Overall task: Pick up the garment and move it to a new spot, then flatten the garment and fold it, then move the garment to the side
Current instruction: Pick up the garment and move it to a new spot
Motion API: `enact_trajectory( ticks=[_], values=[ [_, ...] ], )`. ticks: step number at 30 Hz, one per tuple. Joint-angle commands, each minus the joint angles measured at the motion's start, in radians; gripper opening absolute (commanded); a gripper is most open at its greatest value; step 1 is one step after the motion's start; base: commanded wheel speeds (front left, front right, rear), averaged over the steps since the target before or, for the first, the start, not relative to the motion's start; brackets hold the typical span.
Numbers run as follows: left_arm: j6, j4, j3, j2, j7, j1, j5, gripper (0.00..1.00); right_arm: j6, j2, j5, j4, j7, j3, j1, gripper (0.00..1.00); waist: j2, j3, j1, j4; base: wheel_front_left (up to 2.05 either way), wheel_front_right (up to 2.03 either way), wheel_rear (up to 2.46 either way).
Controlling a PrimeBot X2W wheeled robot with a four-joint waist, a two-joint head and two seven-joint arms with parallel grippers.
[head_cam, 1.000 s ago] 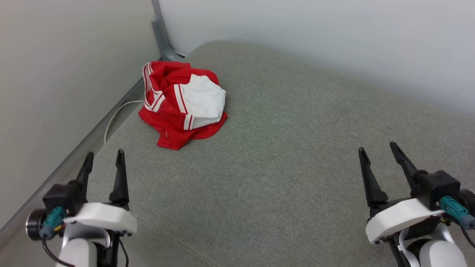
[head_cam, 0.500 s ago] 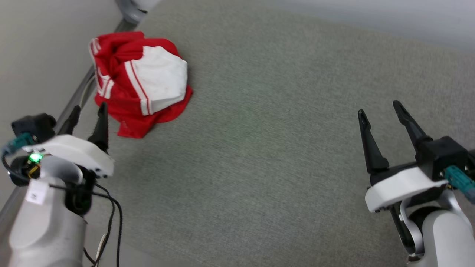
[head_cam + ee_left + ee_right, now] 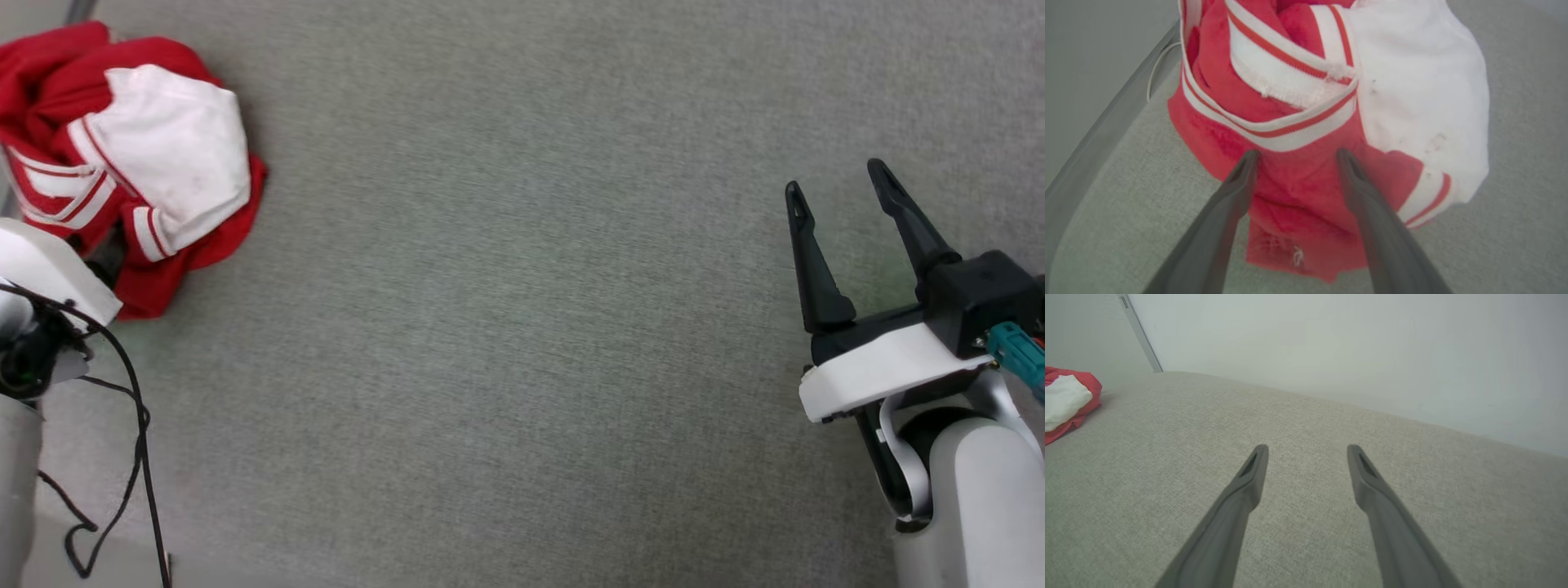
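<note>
Left wrist view: we see our left gripper (image 3: 1297, 153) spread wide at the crumpled garment (image 3: 1306, 102).
Head view: right gripper (image 3: 836, 178) wide, empty, far right.

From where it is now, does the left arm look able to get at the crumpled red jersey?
Probably yes. The left gripper is open, both fingers pointing straight at the red near fold of the garment, with nothing between them. Whether the tips touch cloth, I cannot tell.
</note>
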Motion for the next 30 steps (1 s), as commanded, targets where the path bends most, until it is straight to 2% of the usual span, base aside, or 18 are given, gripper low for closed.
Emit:
enact_trajectory(
  ticks=[1,6,7,9,10,13,17,23,30],
  values=[
    [0.000,0.023,-0.022,0.024,0.060,-0.023,-0.042,1.00,-0.001,0.000,0.009,0.000,-0.005,0.004,-0.025,1.00,0.0000,0.049,-0.0002,-0.048,0.00,0.00,0.00],
    [0.001,0.089,-0.082,0.044,0.238,-0.032,-0.123,1.00,-0.001,0.000,0.013,0.007,-0.006,0.006,-0.042,1.00,0.0000,0.077,-0.0002,-0.069,0.00,0.00,0.00],
    [0.001,0.108,-0.087,0.043,0.269,-0.030,-0.137,0.85,-0.001,0.000,0.012,0.008,-0.006,0.008,-0.044,1.00,0.0000,0.080,-0.0002,-0.072,0.00,0.00,0.00],
    [0.002,0.145,-0.095,0.042,0.324,-0.031,-0.158,0.04,-0.001,0.000,0.015,0.010,-0.008,0.009,-0.042,1.00,0.0000,0.081,-0.0002,-0.077,0.00,0.00,0.00],
    [0.002,0.156,-0.102,0.039,0.346,-0.031,-0.166,0.00,-0.001,0.000,0.015,0.010,-0.007,0.006,-0.041,1.00,0.0000,0.082,-0.0002,-0.079,0.00,0.00,0.00],
    [0.001,0.165,-0.108,0.043,0.347,-0.043,-0.169,0.00,-0.001,0.000,0.014,0.009,-0.004,0.001,-0.043,1.00,0.0000,0.080,-0.0002,-0.081,0.00,0.00,0.00],
    [0.001,0.172,-0.115,0.062,0.254,-0.071,-0.144,0.00,-0.001,0.000,0.015,0.014,-0.004,-0.006,-0.031,1.00,0.0000,0.062,-0.0002,-0.078,0.00,0.00,0.00],
    [0.001,0.164,-0.124,0.073,0.025,-0.105,-0.091,0.00,-0.001,0.000,0.026,0.031,-0.017,-0.019,-0.005,1.00,0.0000,-0.007,-0.0002,-0.056,0.00,0.00,0.00],
    [0.001,0.109,-0.150,0.031,-0.257,-0.099,-0.058,0.00,-0.001,0.000,0.052,0.063,-0.039,-0.040,0.024,1.00,0.0000,-0.106,-0.0002,-0.026,0.00,0.00,0.00]
  ],
)
